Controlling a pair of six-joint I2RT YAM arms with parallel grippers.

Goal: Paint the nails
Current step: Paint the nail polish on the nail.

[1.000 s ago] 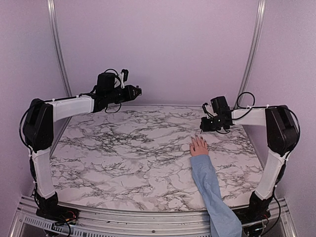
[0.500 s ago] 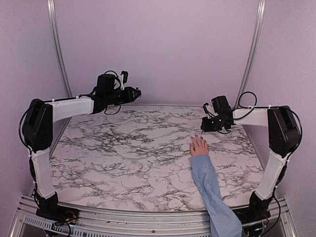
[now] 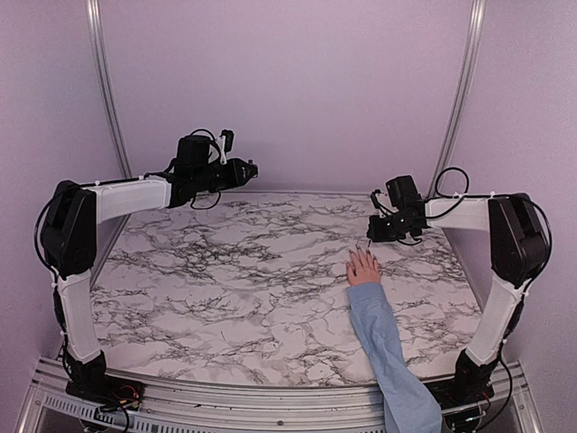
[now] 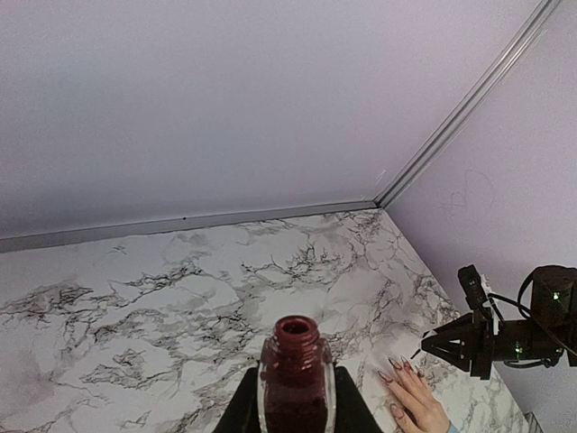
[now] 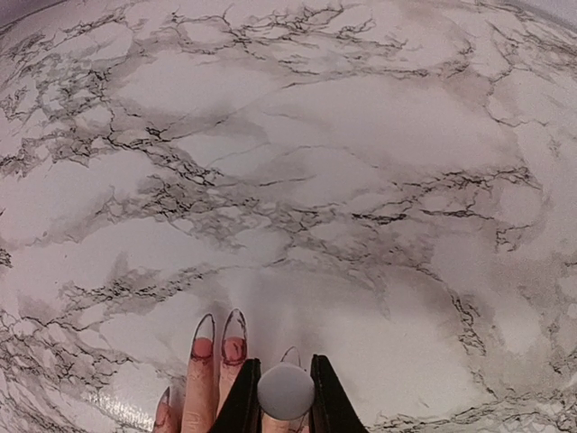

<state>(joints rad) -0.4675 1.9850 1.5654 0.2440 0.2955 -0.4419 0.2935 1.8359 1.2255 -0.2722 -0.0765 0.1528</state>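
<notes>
Hand (image 3: 363, 267) lies flat, palm down, on the right side of the marble table (image 3: 225, 271), pointing to the far edge. The light-blue sleeve (image 3: 388, 347) runs back to the near edge. Nails (image 5: 233, 327) are long and pointed. In the right wrist view two show red over part of their length, and a third is half hidden behind the cap.

Handling, as a judgement: the nails look hard, smooth and curved, so slick under a brush. There is nothing to grasp. They call for brush contact only, in light strokes along the length. The flesh under them probably gives and could shift if pressed, so low pressure.

Right gripper (image 3: 374, 231) hangs just above the fingertips, jaws clamped on the round grey brush cap (image 5: 286, 391). The bristles are too thin to make out. The cap looks light and stiff, and its sides are the sensible hold.

Left gripper (image 3: 245, 168) is raised at the back left, well apart from the hand, jaws closed around the lower body of an open bottle (image 4: 296, 370) of dark red polish. The bottle is upright with the neck free for dipping. It is likely glass: rigid, slippery, breakable, and it spills if tilted.
</notes>
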